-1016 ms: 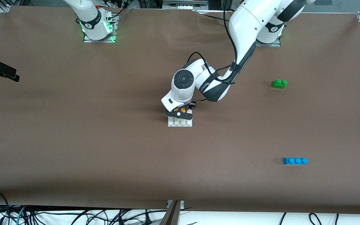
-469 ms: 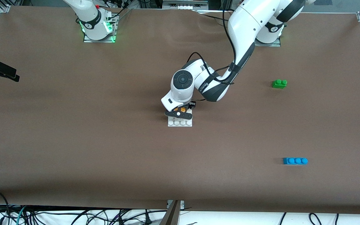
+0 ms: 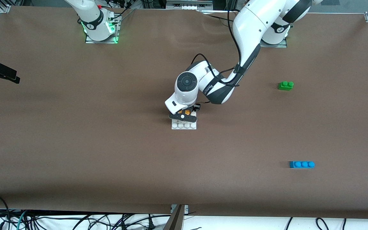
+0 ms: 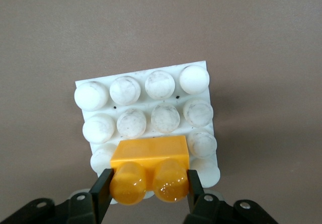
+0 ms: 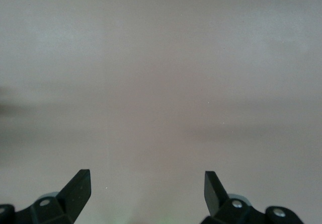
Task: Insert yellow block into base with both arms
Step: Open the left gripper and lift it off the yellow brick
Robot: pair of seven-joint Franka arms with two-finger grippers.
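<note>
The yellow block (image 3: 186,112) (image 4: 150,156), studs facing the left wrist camera, is clamped between the fingers of my left gripper (image 3: 184,115) (image 4: 146,182), which is shut on it. It sits over the white studded base (image 3: 184,126) (image 4: 151,90), one row in from the base's edge farthest from the front camera. Whether it is pressed onto the studs I cannot tell. My right gripper (image 5: 147,183) is open with nothing between its fingers and faces only a blank surface. The right arm waits at its end of the table.
A green two-stud brick (image 3: 285,85) and a longer blue brick (image 3: 301,164) lie toward the left arm's end of the table, the blue one nearer the front camera. The brown table (image 3: 91,143) spreads wide around the base.
</note>
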